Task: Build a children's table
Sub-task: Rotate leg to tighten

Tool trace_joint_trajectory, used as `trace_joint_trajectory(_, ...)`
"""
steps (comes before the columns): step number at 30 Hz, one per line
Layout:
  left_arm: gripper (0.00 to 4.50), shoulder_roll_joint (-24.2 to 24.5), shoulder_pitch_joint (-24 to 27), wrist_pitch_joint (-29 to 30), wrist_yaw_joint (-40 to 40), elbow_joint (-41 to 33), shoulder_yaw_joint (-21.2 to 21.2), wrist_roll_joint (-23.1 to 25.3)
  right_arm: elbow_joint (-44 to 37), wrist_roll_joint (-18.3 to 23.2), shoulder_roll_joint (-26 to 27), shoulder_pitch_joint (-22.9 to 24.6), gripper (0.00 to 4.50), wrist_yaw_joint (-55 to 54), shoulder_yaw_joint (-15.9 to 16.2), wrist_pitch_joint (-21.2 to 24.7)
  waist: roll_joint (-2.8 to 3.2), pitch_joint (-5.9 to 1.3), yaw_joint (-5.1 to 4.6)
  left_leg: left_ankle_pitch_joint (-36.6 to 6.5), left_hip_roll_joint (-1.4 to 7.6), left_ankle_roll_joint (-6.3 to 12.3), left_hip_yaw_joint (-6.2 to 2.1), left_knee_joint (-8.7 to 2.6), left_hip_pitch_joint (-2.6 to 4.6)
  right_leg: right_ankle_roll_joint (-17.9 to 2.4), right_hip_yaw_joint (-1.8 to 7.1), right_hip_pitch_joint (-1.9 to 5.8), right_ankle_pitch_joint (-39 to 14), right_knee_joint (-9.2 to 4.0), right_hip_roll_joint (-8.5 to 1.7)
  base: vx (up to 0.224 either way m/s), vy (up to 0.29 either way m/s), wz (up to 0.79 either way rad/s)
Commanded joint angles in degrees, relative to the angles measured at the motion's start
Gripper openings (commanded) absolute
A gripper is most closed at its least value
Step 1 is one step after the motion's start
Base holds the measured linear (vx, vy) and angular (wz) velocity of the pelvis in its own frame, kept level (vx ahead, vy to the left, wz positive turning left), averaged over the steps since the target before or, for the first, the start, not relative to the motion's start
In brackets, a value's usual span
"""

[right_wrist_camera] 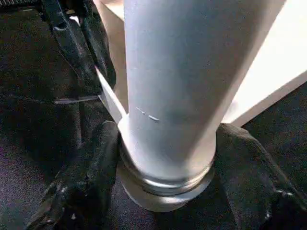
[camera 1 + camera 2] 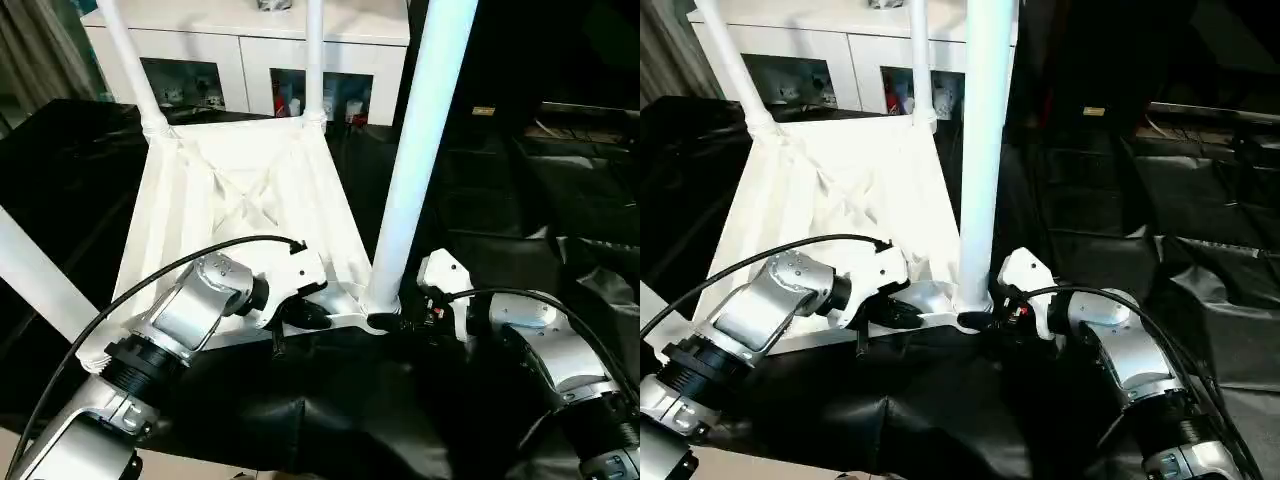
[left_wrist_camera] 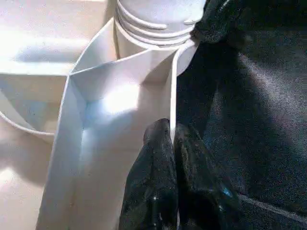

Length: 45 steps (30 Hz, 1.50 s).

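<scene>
The white tabletop [image 2: 240, 190] lies upside down, ribbed underside up, on black sheeting. Four white legs stand in its corner sockets: two far ones [image 2: 130, 60] [image 2: 314, 55], a near-left one [image 2: 35, 275] and a near-right one [image 2: 415, 170]. My left gripper [image 3: 171, 132] is shut on the thin rim of the tabletop [image 3: 172, 86] at the near edge, close to the near-right socket. My right gripper [image 1: 165, 158] straddles the foot of the near-right leg [image 1: 172, 72], one black finger [image 1: 91, 177] pressed against each side of its ribbed collar.
A white cabinet [image 2: 250, 60] with glass doors stands behind the tabletop. Crumpled black sheeting [image 2: 330, 410] covers the floor in front and to the right. A dark surface [image 2: 60, 160] lies to the left. Black cables loop over both forearms.
</scene>
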Motion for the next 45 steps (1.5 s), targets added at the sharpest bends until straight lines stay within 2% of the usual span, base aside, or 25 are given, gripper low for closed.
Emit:
trace_joint_trajectory(1,0.00,-0.33,1.57,1.05,-1.47,0.88,-2.72,0.06,-0.32,1.21,0.56,0.09,2.67,0.70,-0.14,-0.05,-0.51,-3.16,-0.16,-6.84,1.95,5.10,-0.36,-3.26,0.39,-15.72,2.34,3.18,-3.78,-3.03,-2.59,0.000,0.000,0.00)
trace_joint_trajectory(3,0.00,-1.18,1.52,0.83,-0.01,1.75,-1.93,-0.01,0.86,0.95,1.66,-0.06,2.67,-1.52,-0.74,0.45,-0.47,-3.15,-0.19,-6.70,1.93,5.18,-0.37,-3.26,0.36,-15.87,2.30,3.19,-3.58,-2.98,-2.58,0.000,0.000,0.00)
trace_joint_trajectory(5,0.00,-4.46,0.89,-0.06,5.38,5.07,1.11,-0.49,3.66,0.03,4.40,-0.60,2.67,-7.34,-2.09,1.19,-0.50,-2.90,-0.45,-7.74,1.81,4.85,-0.24,-3.32,0.27,-15.83,2.31,2.98,-4.99,-3.30,-2.51,0.000,0.000,0.00)
trace_joint_trajectory(7,0.00,-6.49,0.38,-0.56,8.81,7.30,2.94,-0.73,5.12,-0.58,6.03,-0.83,2.67,-10.84,-2.78,1.60,-0.54,-2.81,-0.57,-10.97,1.81,2.81,-0.48,-3.54,0.43,-14.35,2.22,3.03,-11.50,-3.92,-2.80,0.000,0.000,0.00)
trace_joint_trajectory(8,0.00,-7.27,0.09,-0.76,10.19,8.34,3.55,-0.75,5.59,-0.83,6.83,-0.87,2.67,-12.51,-3.06,1.75,-0.55,-2.78,-0.68,-11.45,1.78,2.59,-0.50,-3.56,0.37,-14.02,2.21,2.95,-12.36,-3.99,-2.70,0.000,0.000,0.00)
trace_joint_trajectory(9,0.00,-8.24,-0.30,-1.01,11.93,9.68,4.29,-0.76,6.16,-1.15,7.89,-0.91,2.67,-14.70,-3.42,1.93,-0.61,-2.56,-0.96,-13.52,1.74,1.85,-0.61,-3.79,0.44,-12.67,2.15,2.75,-15.75,-4.36,-2.63,0.000,0.000,0.00)
trace_joint_trajectory(11,0.00,-11.61,-1.88,-2.17,18.01,14.50,6.41,-0.57,7.56,-1.90,12.41,-1.05,2.67,-23.48,-5.11,3.42,-0.54,-2.57,-1.28,-14.37,1.60,1.20,-0.63,-3.85,0.44,-11.74,2.22,2.49,-17.33,-4.61,-2.58,0.000,0.000,0.00)
trace_joint_trajectory(12,0.00,-14.16,-3.18,-2.67,22.43,17.86,7.82,-0.55,9.08,-1.84,16.04,-1.68,2.67,-30.64,-7.08,5.43,-0.53,-2.58,-1.28,-14.99,1.71,0.84,-0.74,-3.98,0.51,-11.51,2.20,2.50,-17.98,-4.66,-2.68,0.000,0.000,0.00)
trace_joint_trajectory(13,0.00,-14.82,-3.55,-2.82,23.63,18.76,8.13,-0.50,9.51,-1.81,17.00,-1.89,2.67,-32.45,-7.57,5.99,-0.45,-2.56,-1.48,-15.60,1.55,0.21,-0.79,-4.01,0.54,-10.84,2.19,2.34,-19.18,-4.83,-2.61,0.000,0.000,0.00)
trace_joint_trajectory(18,0.00,-17.96,-5.65,-5.03,30.04,24.15,8.63,0.91,12.52,-3.38,21.59,-3.39,2.67,-41.77,-8.70,6.91,-0.43,-2.78,-1.37,-14.86,1.59,0.14,-0.88,-4.14,0.43,-10.08,2.24,2.40,-16.88,-4.80,-2.67,0.000,0.000,0.00)
trace_joint_trajectory(19,0.00,-19.07,-6.27,-6.64,32.00,26.21,8.52,1.72,13.91,-4.73,23.08,-4.28,2.67,-44.22,-8.07,6.28,0.01,-2.89,-1.29,-14.38,1.56,0.25,-0.84,-4.04,0.53,-10.34,2.29,2.35,-15.28,-4.70,-2.66,0.000,0.000,0.00)
trace_joint_trajectory(24,0.00,-19.81,-5.99,-8.71,31.82,26.98,7.22,3.21,14.81,-5.49,24.68,-5.48,2.67,-43.57,-6.91,3.17,-0.23,-2.99,-1.36,-14.16,1.59,0.80,-0.76,-4.03,0.31,-10.71,2.28,2.66,-13.24,-4.56,-2.75,0.000,0.000,0.00)
trace_joint_trajectory(27,0.00,-19.17,-5.53,-7.93,29.60,25.94,6.35,3.42,12.24,-2.95,24.61,-4.60,2.67,-37.17,-6.28,1.59,-0.38,-3.01,-1.15,-13.82,1.69,1.67,-0.73,-4.00,0.26,-10.74,2.31,2.78,-13.09,-4.53,-2.85,0.000,0.000,0.00)
trace_joint_trajectory(28,0.00,-18.82,-5.39,-7.39,28.40,25.64,5.99,3.47,10.60,-1.99,24.45,-3.98,3.02,-34.94,-6.20,1.15,-0.31,-3.03,-1.15,-13.26,1.75,1.82,-0.68,-3.97,0.26,-11.03,2.34,2.70,-12.37,-4.48,-2.84,0.000,0.000,0.00)
trace_joint_trajectory(29,0.00,-18.16,-5.02,-6.44,26.39,24.79,5.27,3.51,8.38,-0.26,23.79,-3.25,3.23,-31.97,-6.52,1.56,-0.59,-3.10,-1.13,-12.84,1.76,2.00,-0.63,-3.94,0.28,-11.15,2.32,2.80,-11.73,-4.45,-2.79,0.000,0.000,0.00)
trace_joint_trajectory(30,0.00,-17.86,-5.03,-6.20,25.32,24.97,4.83,3.40,6.84,0.40,23.27,-2.82,3.37,-30.77,-6.76,1.94,-0.48,-3.37,-0.97,-10.06,1.76,3.19,-0.63,-3.72,0.09,-12.05,2.36,3.10,-7.33,-3.87,-2.78,0.000,0.000,0.00)
trace_joint_trajectory(32,0.00,-17.72,-4.97,-6.11,25.02,24.84,4.72,3.37,6.63,0.42,22.98,-2.80,3.43,-30.58,-6.82,1.88,-0.43,-3.28,-0.97,-9.14,1.83,3.74,-0.61,-3.74,0.08,-12.72,2.28,3.03,-5.81,-3.76,-2.76,0.000,0.000,0.00)
trace_joint_trajectory(34,0.00,-16.57,-4.52,-5.34,22.46,23.72,3.72,3.11,4.78,0.57,20.50,-2.59,3.74,-28.94,-7.35,1.38,-0.43,-3.31,-0.97,-8.93,1.79,4.26,-0.50,-3.58,0.12,-13.68,2.26,3.12,-5.44,-3.71,-2.81,0.000,0.000,0.00)
trace_joint_trajectory(36,0.00,-14.35,-3.60,-5.07,17.89,21.22,2.15,2.62,1.66,1.10,14.39,-1.87,3.74,-22.03,-5.99,1.64,-0.37,-3.17,-0.96,-10.06,1.75,4.18,-0.52,-3.67,0.03,-13.55,2.16,3.27,-7.49,-3.92,-2.82,0.000,0.000,0.00)
trace_joint_trajectory(37,0.00,-13.82,-3.39,-5.20,16.83,20.65,1.73,2.59,1.00,1.30,13.05,-1.62,3.74,-20.18,-5.58,1.68,-0.48,-3.08,-0.83,-10.94,1.90,4.25,-0.64,-3.75,0.10,-12.68,2.12,3.43,-9.11,-4.08,-2.76,0.000,0.000,0.00)
trace_joint_trajectory(38,0.00,-13.82,-3.39,-5.20,16.83,20.65,1.73,2.59,1.00,1.30,13.05,-1.62,3.74,-20.18,-5.58,1.68,-0.46,-3.04,-0.96,-11.19,1.96,4.39,-0.59,-3.77,0.09,-12.67,2.21,3.26,-9.54,-4.08,-2.80,0.000,0.000,0.00)
trace_joint_trajectory(39,0.00,-11.89,-2.66,-6.74,12.45,18.79,0.32,2.53,-0.38,1.36,8.38,-0.82,3.74,-14.12,-4.14,0.85,-0.22,-2.98,-0.82,-11.45,1.95,4.12,-0.61,-3.82,0.19,-12.51,2.23,3.08,-10.89,-4.28,-2.85,0.000,0.000,0.00)
trace_joint_trajectory(41,0.00,-11.27,-2.40,-7.44,11.02,18.10,-0.12,2.47,-0.68,1.34,7.09,-0.59,3.74,-12.49,-3.77,0.56,-0.47,-2.92,-0.88,-12.35,1.99,3.85,-0.51,-3.79,0.19,-12.66,2.30,3.01,-12.08,-4.43,-2.85,0.000,0.000,0.00)
trace_joint_trajectory(42,0.00,-9.20,-1.50,-6.92,7.51,14.90,-1.15,1.99,-1.20,0.86,4.43,-0.16,3.74,-8.89,-3.26,-0.32,-0.33,-2.96,-0.60,-12.63,2.12,3.45,-0.69,-3.90,0.28,-12.47,2.26,3.14,-12.67,-4.40,-2.92,0.000,0.000,0.00)
trace_joint_trajectory(45,0.00,-6.91,-0.43,-6.67,3.26,11.17,-2.01,0.70,-1.67,0.59,2.45,0.18,3.74,-5.84,-2.64,-1.07,-0.21,-2.94,-0.71,-13.04,2.24,3.39,-0.59,-3.94,0.43,-13.23,2.37,2.74,-12.10,-4.25,-2.83,0.000,0.000,0.00)
